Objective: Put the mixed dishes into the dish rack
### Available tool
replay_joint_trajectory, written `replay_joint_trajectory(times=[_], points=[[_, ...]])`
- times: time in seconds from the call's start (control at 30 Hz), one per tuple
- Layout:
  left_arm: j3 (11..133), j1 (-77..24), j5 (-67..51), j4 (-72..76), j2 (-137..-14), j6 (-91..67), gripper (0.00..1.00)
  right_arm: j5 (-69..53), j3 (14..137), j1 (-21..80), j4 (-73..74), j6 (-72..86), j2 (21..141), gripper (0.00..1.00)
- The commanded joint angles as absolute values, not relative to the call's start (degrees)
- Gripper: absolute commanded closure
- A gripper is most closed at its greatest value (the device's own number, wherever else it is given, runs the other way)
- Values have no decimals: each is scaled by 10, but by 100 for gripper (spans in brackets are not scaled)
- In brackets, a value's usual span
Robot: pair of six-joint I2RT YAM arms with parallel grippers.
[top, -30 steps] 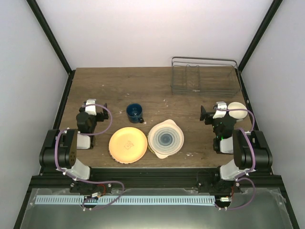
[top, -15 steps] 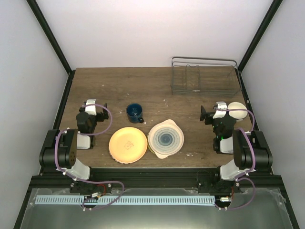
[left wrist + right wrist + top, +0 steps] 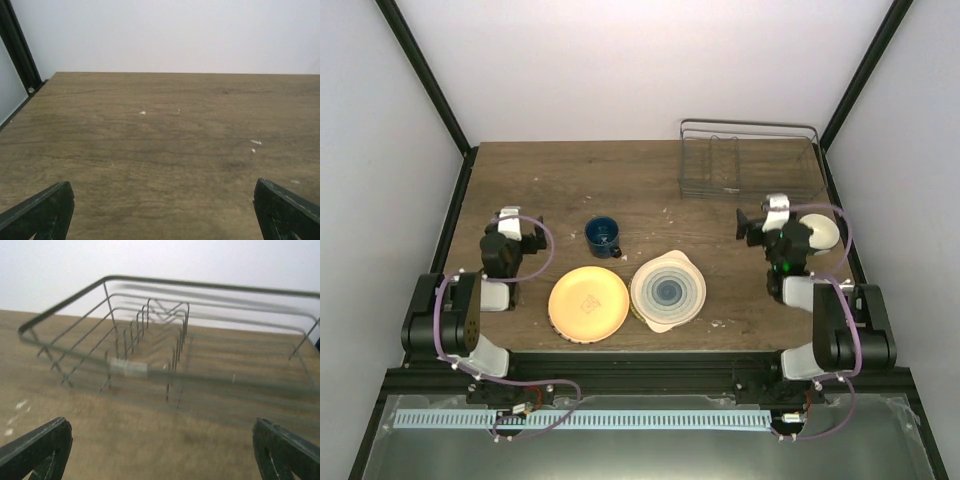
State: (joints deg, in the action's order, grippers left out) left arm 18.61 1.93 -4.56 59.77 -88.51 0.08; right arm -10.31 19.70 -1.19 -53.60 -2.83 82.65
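Note:
The orange-yellow plate (image 3: 588, 304) and the cream plate with grey-blue rings (image 3: 668, 290) lie side by side near the table's front edge. The dark blue mug (image 3: 603, 237) stands behind them. The small white bowl (image 3: 823, 233) sits at the right, partly hidden by my right arm. The wire dish rack (image 3: 750, 165) stands empty at the back right; it also shows, blurred, in the right wrist view (image 3: 165, 360). My left gripper (image 3: 512, 222) (image 3: 161, 184) is open over bare table, left of the mug. My right gripper (image 3: 772, 212) (image 3: 159, 421) is open and empty, facing the rack.
The wooden table (image 3: 570, 190) is bounded by black frame posts at the back corners and white walls. A few white flecks mark the wood (image 3: 255, 143).
My right arm has swung forward and slightly left, toward the rack. My left arm has hardly moved. The dishes have not moved.

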Motion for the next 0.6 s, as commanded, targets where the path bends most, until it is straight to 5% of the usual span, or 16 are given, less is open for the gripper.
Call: replay_joint_trajectory(times=[0.0,0.27,0.37,0.57], points=[[250,18,-6,479,-835,-13,0,-50,363,1,-238,-53,788,0],[428,17,-55,182,-776,31,0,55,568,26,3,-25,800,0],[550,16,-59,18,-806,41,0,59,731,29,140,13,866,0],[660,-2,-35,-76,-823,33,0,49,1014,50,348,80,1030,0]])
